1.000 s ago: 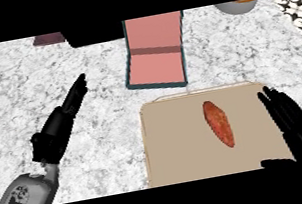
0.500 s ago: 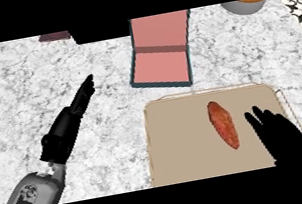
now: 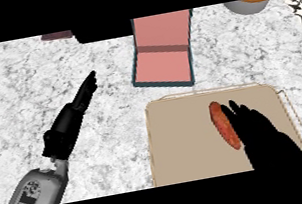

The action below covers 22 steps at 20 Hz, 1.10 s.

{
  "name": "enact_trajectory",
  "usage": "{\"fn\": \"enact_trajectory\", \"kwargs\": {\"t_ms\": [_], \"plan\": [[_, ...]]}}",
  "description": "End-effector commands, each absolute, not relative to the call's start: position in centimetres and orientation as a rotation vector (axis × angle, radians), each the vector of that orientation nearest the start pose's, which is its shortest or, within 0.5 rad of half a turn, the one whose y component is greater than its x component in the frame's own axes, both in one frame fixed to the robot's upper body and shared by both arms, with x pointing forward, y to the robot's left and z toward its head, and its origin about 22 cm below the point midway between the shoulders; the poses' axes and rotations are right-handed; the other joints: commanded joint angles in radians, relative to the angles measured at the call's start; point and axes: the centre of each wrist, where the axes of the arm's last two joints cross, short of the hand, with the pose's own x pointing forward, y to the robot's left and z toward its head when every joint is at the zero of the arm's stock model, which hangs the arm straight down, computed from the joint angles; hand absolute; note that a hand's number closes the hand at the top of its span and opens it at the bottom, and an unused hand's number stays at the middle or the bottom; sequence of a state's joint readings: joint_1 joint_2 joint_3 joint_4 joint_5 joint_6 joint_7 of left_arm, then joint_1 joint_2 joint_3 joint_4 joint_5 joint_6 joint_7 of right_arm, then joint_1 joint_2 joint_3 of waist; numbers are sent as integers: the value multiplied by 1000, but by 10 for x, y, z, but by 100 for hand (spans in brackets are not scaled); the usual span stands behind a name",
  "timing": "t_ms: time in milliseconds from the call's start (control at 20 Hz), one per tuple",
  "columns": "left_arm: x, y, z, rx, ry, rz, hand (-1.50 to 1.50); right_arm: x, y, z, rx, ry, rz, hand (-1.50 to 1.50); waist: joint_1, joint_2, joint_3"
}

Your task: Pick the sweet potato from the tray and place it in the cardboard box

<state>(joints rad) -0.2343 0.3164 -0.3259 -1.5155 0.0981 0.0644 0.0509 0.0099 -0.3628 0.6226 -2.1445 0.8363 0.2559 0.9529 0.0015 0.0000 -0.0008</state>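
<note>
On tray (image 3: 183,139), slim orange-red sweet potato (image 3: 224,124).

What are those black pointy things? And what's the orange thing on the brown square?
You are looking down through a robot's eyes at a marbled white kitchen counter. The black pointy things are its two robot hands. The left robot hand rests open over the counter, holding nothing. The right robot hand is right beside the long orange sweet potato, fingers straight, not gripping it yet. The sweet potato lies on a flat tan tray. Behind the tray sits an open pink cardboard box, where the sweet potato should go.
</note>
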Motion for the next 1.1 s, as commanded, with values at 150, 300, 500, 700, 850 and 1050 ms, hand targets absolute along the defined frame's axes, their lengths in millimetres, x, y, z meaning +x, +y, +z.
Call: {"fn": "enact_trajectory", "kwargs": {"t_ms": [150,300,500,700,850,1050], "plan": [[286,208,40,-49,-1621,-434,0,204,-144,86,-828,-1035,1039,-150,1,1,1],[284,215,28,-31,-1588,-443,0,187,-151,70,-831,-982,1042,-150,-4,0,1],[284,218,33,-25,-1588,-458,0,216,-151,67,-843,-944,1048,-150,-2,0,1],[279,216,47,-33,-1596,-465,0,204,-140,44,-841,-994,1032,-150,-2,0,1],[274,199,48,-35,-1618,-460,0,209,-169,48,-845,-1006,1054,-150,-3,-1,1],[275,199,27,-14,-1590,-457,0,230,-162,41,-865,-994,1045,-150,-2,0,1]]}}
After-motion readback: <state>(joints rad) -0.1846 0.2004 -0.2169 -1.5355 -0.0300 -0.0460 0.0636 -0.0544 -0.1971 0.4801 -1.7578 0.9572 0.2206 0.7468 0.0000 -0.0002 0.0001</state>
